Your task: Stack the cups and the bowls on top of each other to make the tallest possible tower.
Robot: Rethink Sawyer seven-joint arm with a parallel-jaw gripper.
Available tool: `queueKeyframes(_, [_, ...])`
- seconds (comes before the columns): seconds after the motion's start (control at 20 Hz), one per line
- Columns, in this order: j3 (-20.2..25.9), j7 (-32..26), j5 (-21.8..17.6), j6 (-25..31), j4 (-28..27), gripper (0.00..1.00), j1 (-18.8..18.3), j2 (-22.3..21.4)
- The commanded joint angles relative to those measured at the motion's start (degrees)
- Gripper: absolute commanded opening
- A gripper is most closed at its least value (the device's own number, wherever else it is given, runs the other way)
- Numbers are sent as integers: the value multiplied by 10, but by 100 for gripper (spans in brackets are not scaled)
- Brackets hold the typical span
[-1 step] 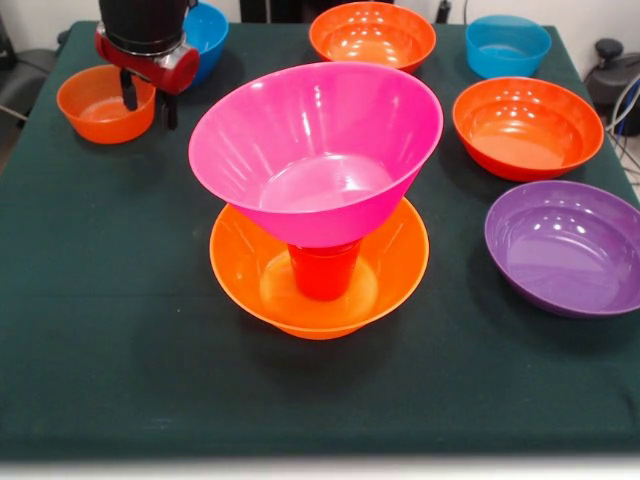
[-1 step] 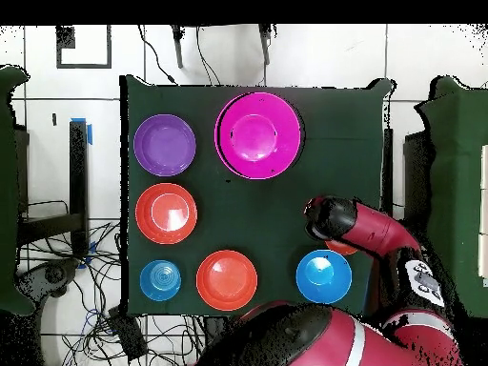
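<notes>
In the middle of the table stands the tower: a large yellow-orange bowl [image 1: 243, 268] at the bottom, an orange-red cup [image 1: 324, 272] upright inside it, and a large pink bowl [image 1: 300, 125] resting on the cup, tilted slightly. From overhead the pink bowl [image 2: 259, 133] covers what lies below it. My gripper [image 1: 149, 100] hangs at the far left over a small orange bowl [image 1: 95, 105]. It is open, with one finger inside the bowl and the other outside its right rim. In the overhead view the arm [image 2: 376, 229] hides most of that small orange bowl [image 2: 340, 248].
Loose bowls ring the tower: a blue one [image 1: 208, 32] behind the gripper, an orange one [image 1: 372, 35], a small blue one [image 1: 507, 45], an orange-red one [image 1: 527, 125] and a purple one [image 1: 565, 245] at the right.
</notes>
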Motion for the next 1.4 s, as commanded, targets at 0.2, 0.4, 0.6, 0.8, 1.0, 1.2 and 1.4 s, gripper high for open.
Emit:
queueKeyframes(0.2, [37,69,-2,-48,47,100,-4,19])
queueKeyframes(0.4, [39,64,-5,-55,56,100,-12,15])
queueKeyframes(0.6, [39,59,-9,-53,71,100,-18,1])
queueKeyframes(0.8, [40,55,-10,-50,75,100,-22,-5])
queueKeyframes(1.0, [45,53,-12,-62,68,100,-29,6])
queueKeyframes(1.2, [45,45,-8,-33,69,100,-29,-14])
queueKeyframes(1.4, [49,40,-17,-53,75,100,-41,-10])
